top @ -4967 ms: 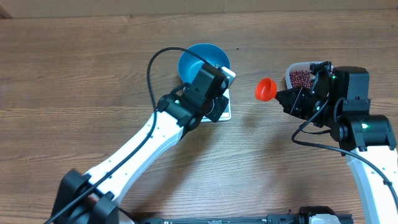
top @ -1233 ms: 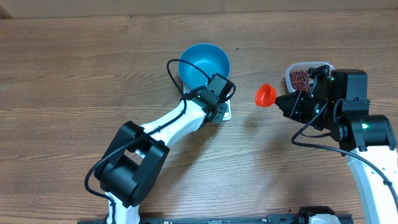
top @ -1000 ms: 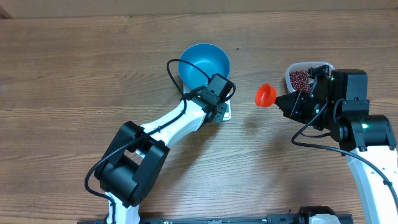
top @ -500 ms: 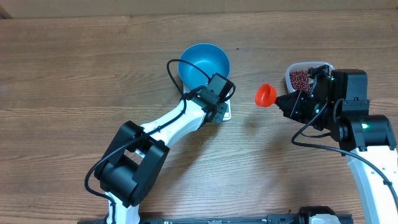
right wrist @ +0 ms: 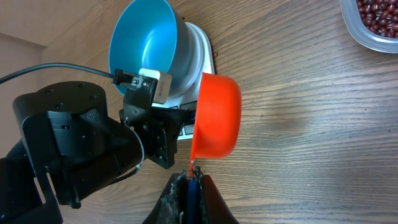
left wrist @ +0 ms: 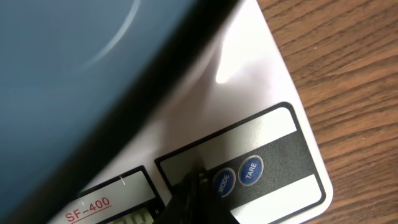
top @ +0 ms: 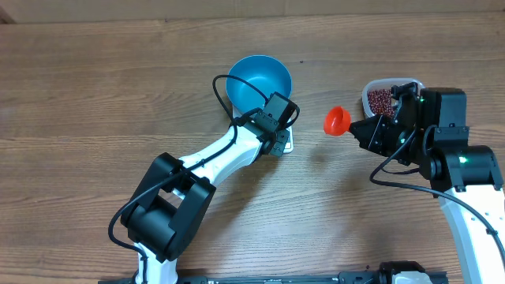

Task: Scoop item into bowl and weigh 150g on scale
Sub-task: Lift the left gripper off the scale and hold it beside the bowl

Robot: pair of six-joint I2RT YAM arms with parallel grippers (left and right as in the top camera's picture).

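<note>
Bowl [top: 264, 75] on scale [left wrist: 249, 81], no change

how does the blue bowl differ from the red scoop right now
The bowl is blue and wide; the scoop is orange-red and much smaller. The bowl sits upright on the scale; the scoop is held in the air, tipped sideways, by the right gripper. Both are round and smooth.

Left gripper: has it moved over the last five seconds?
Yes. The left gripper has come down from above the scale, toward the front panel of the scale; the bowl itself stayed put.
</note>
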